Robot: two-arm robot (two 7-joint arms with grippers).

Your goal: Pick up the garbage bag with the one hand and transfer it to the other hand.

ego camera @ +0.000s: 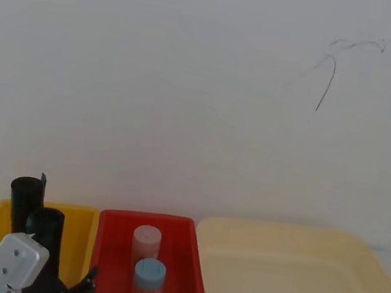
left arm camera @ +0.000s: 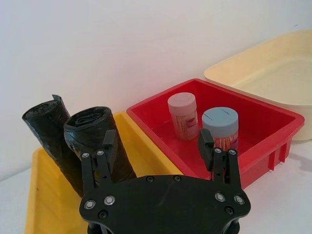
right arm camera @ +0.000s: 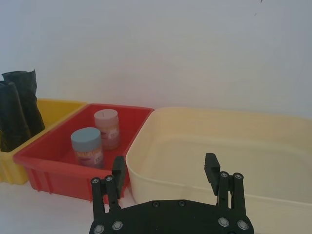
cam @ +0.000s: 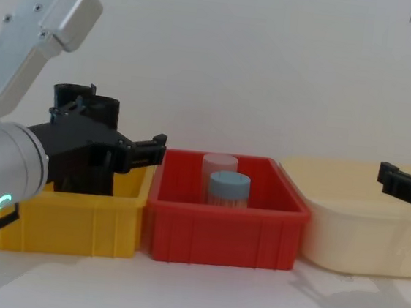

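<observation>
Head view: the garbage bag (ego camera: 46, 231), a tight, flat-topped roll of crinkled black film, is standing upright in the yellow bin (ego camera: 85, 222), just in front of a second black roll (ego camera: 24, 198) with a raised corner, while the left end effector (ego camera: 63, 285) is hovering at its near side. Left wrist view: that end effector's fingers are gaping wide and empty, one lining up with the bag's wrinkled side. Right wrist view: the right end effector (right arm camera: 165, 162) is hanging wide open and empty at the cream tub's (right arm camera: 219, 113) near wall. Chest view: the bag is showing behind the left end effector, beside the red bin (cam: 219, 233)

Crinkled, slightly glossy plastic garbage bag (left arm camera: 90, 126)
</observation>
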